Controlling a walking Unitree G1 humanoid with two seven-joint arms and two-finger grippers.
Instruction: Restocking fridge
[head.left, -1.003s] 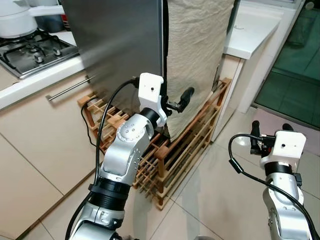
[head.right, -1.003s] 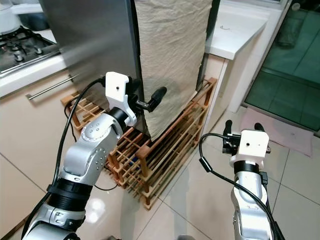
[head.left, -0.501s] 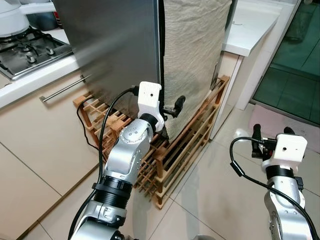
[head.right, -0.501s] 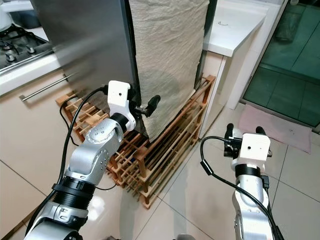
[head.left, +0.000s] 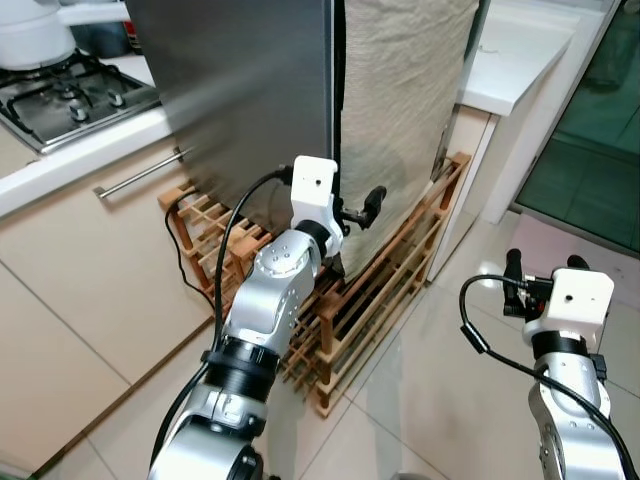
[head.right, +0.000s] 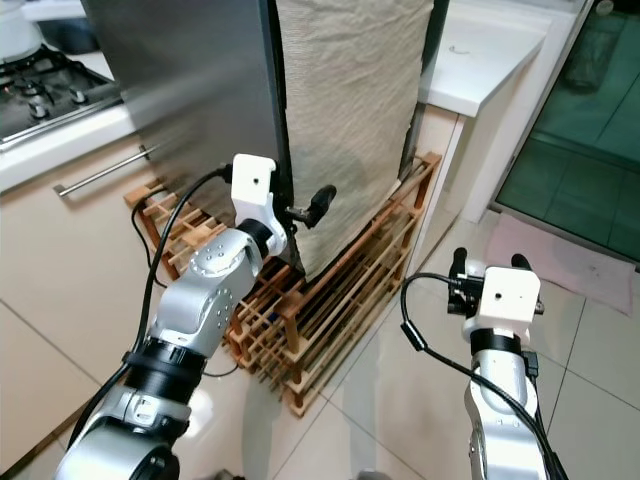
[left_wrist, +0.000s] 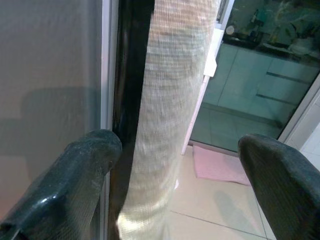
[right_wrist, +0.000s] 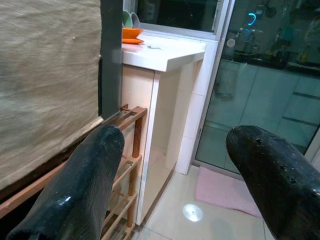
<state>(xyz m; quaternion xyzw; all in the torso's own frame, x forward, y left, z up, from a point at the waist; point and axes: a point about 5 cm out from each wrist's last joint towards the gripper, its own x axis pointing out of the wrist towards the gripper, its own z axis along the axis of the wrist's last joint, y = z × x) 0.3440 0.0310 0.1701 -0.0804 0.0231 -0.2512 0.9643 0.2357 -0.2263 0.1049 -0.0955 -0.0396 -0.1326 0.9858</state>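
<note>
Your left gripper (head.left: 352, 212) raised at fridge (head.left: 250, 100) front, fingers spread wide, nothing held, straddling dark gap between steel door and beige cloth (head.left: 400, 110) draped over fridge side. Fridge stands on wooden rack (head.left: 370, 300), beside counter with gas hob (head.left: 70, 105). Your right gripper (head.left: 540, 270) hangs low over tiled floor (head.left: 440, 380), jaws wide, empty.

Steel-grey fridge (head.left: 250, 90), beige woven cloth (head.left: 400, 100), reddish-brown rack (head.left: 370, 300).

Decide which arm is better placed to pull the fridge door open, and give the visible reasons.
Left. The left gripper is open right at the fridge door edge, beside the cloth; the right gripper hangs low over the floor.
</note>
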